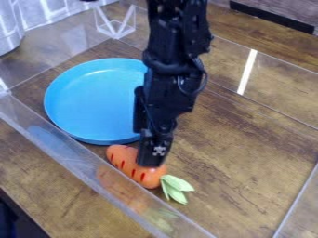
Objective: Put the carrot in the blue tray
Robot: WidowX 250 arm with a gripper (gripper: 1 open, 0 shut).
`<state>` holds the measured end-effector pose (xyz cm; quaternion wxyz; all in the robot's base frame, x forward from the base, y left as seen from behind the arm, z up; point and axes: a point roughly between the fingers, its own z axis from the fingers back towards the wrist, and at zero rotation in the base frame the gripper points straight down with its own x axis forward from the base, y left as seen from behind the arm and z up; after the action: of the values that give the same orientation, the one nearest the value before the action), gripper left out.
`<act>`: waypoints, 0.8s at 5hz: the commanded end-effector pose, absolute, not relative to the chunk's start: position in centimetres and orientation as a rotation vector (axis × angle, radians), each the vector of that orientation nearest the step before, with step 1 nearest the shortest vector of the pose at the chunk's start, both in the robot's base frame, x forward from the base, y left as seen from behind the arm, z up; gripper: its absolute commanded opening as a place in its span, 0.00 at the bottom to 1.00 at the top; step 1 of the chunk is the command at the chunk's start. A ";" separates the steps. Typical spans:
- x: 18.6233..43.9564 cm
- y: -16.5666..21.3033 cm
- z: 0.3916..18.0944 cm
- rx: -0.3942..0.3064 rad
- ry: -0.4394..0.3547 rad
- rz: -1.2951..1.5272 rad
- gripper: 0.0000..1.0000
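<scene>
The orange carrot [129, 167] lies on the wooden table near the front, its light green leaves [177, 189] pointing right. The blue tray [89, 98] sits just behind and to the left of it, with nothing in it. My black gripper [147, 147] points straight down right over the carrot's middle, jaws open, with its fingertips at the carrot's top and one finger [155, 152] hiding part of it. I cannot tell whether the fingers touch the carrot.
A clear plastic wall [74, 158] runs diagonally along the front left of the table, close to the carrot. Bare wooden tabletop [255, 130] lies to the right. A glare streak [247, 70] marks the wood at the back right.
</scene>
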<state>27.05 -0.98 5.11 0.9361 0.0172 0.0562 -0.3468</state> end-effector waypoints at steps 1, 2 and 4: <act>27.5 -0.2 5.1 0.044 0.086 -0.701 1.00; 27.6 0.0 4.3 0.043 0.082 -0.705 1.00; 28.0 0.3 2.6 0.038 0.082 -0.700 1.00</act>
<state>27.73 -0.19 2.03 0.9346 0.0163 0.0513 -0.3516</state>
